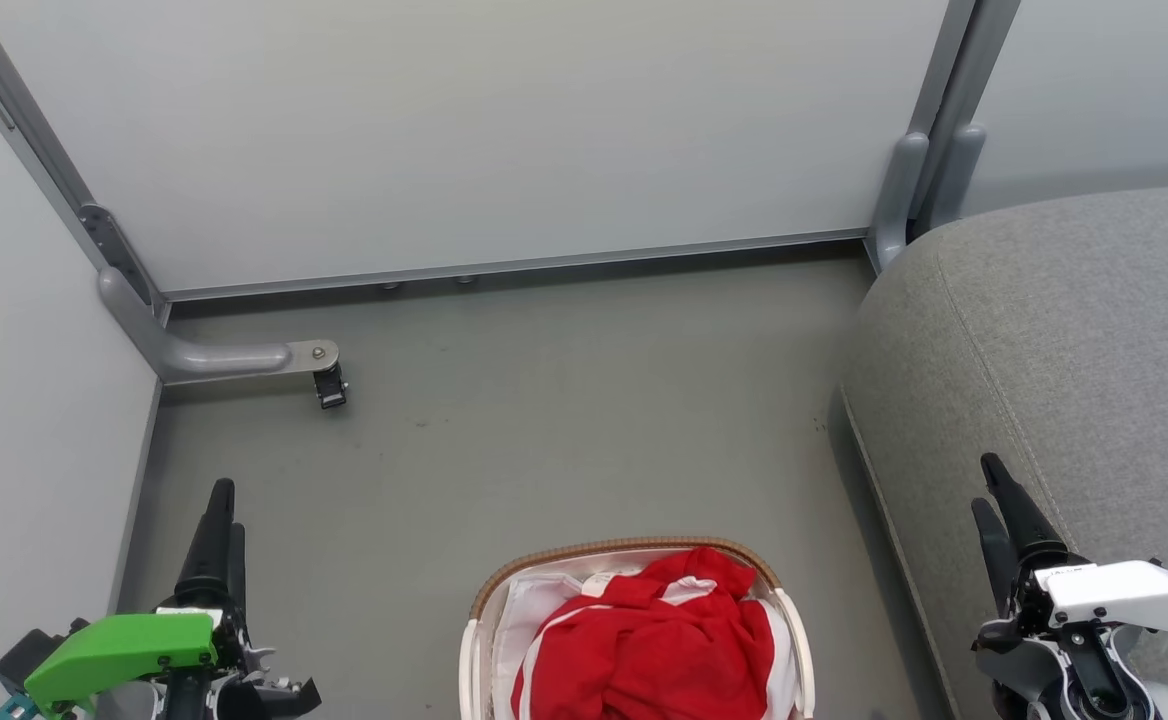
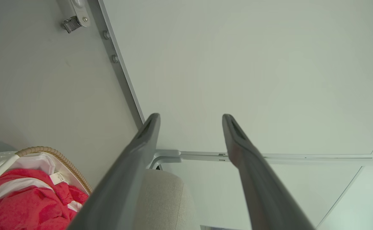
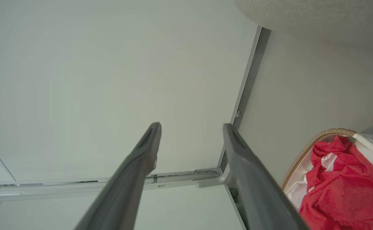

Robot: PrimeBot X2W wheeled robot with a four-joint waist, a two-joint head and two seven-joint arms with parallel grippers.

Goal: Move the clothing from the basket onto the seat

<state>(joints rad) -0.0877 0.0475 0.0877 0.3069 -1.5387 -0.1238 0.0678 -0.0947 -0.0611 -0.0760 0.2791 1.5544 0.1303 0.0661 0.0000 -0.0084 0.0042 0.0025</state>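
A dull grey floor [image 1: 564, 420] runs up to pale partition panels [image 1: 504, 130] framed in grey metal. At the left corner a curved metal foot [image 1: 229, 357] lies on the floor (a small black clip [image 1: 330, 387] sits at its tip). Twin posts [image 1: 929, 170] stand at the right corner.

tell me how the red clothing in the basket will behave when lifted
Probably floppy: the clothing lies crumpled in soft folds, so it should drape and trail. Likely light, as the fabric looks thin. It may catch on the basket rim, being heaped up to it.
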